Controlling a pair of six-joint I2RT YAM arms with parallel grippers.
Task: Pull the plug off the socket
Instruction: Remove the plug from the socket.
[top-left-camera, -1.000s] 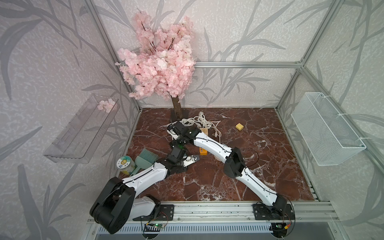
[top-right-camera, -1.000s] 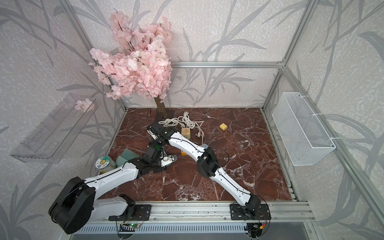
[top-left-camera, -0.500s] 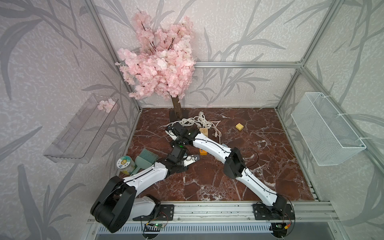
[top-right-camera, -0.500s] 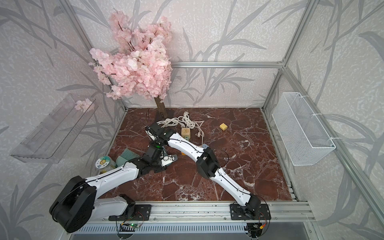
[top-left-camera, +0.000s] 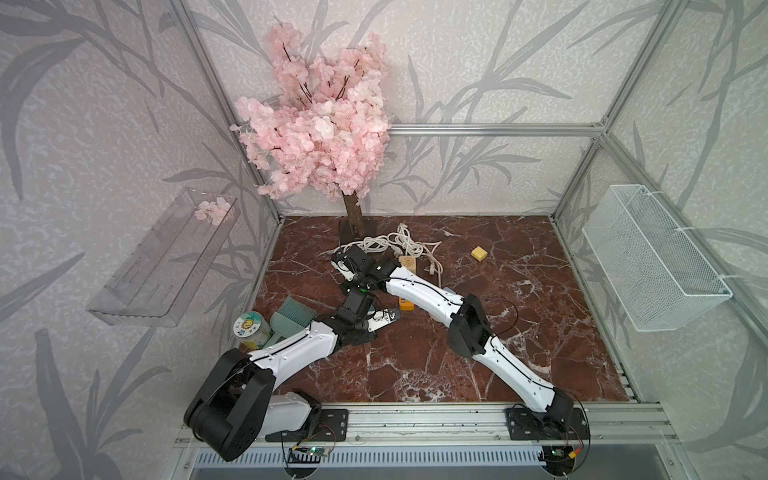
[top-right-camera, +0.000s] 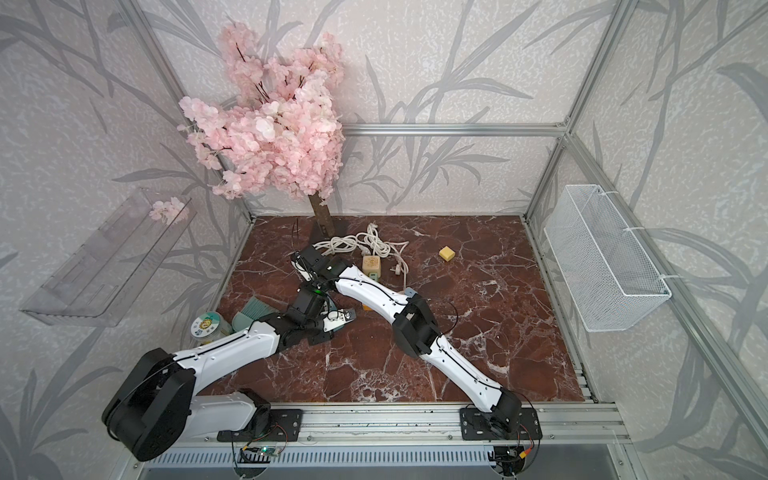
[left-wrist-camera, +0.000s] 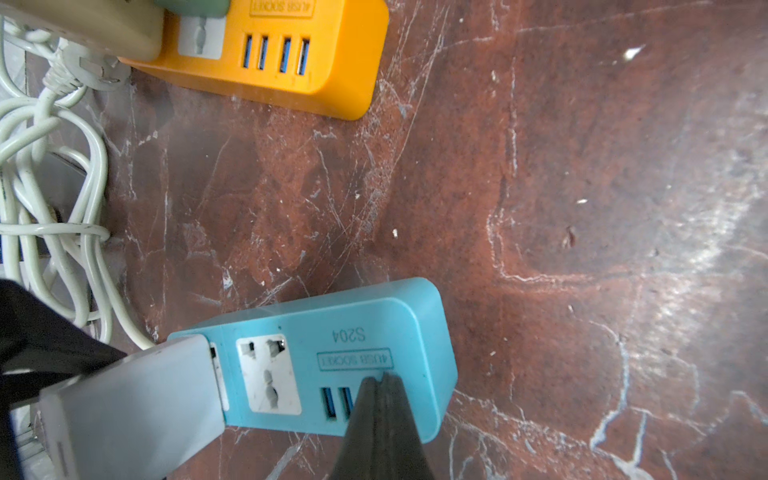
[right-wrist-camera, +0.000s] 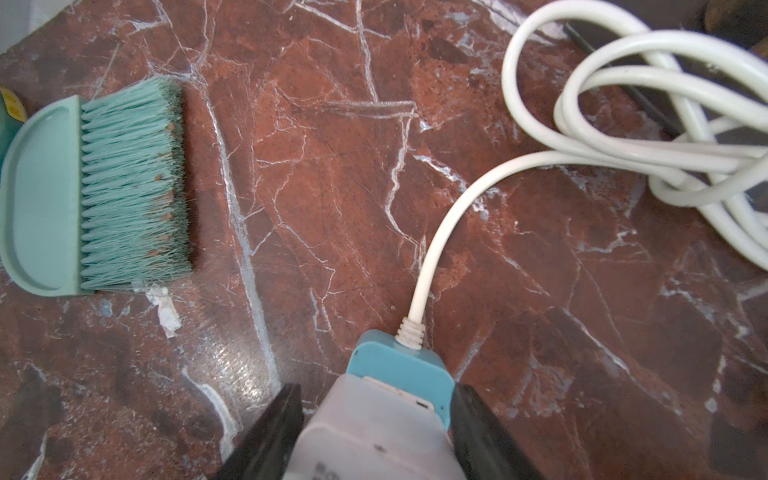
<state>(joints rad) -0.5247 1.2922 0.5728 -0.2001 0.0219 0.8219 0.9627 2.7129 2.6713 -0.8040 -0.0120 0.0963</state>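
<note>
The blue socket (left-wrist-camera: 374, 332) lies flat on the red marble floor. A grey-white plug (left-wrist-camera: 133, 407) sits in its cord end. My left gripper (left-wrist-camera: 380, 376) is shut, its tips pressed on the socket's top by the USB ports. My right gripper (right-wrist-camera: 376, 388) is shut on the plug (right-wrist-camera: 374, 436), with one black finger (right-wrist-camera: 270, 432) on each side. The socket's white cord (right-wrist-camera: 432, 253) runs off to a coiled bundle. In a top view both arms meet over the socket and hide it, the left gripper (top-left-camera: 390, 318) just in front of the right gripper (top-left-camera: 353, 268).
An orange socket strip (left-wrist-camera: 266, 58) lies just beyond the blue one. A beige cube socket (top-left-camera: 408, 262) and the cord bundle (top-left-camera: 390, 243) lie behind it. A green brush (right-wrist-camera: 95, 187) and a tin (top-left-camera: 249, 328) are at the left, a yellow block (top-left-camera: 478, 253) at the back right.
The right gripper has shifted a little to the left and its jaws have closed in on the plug. The left arm has moved slightly.
</note>
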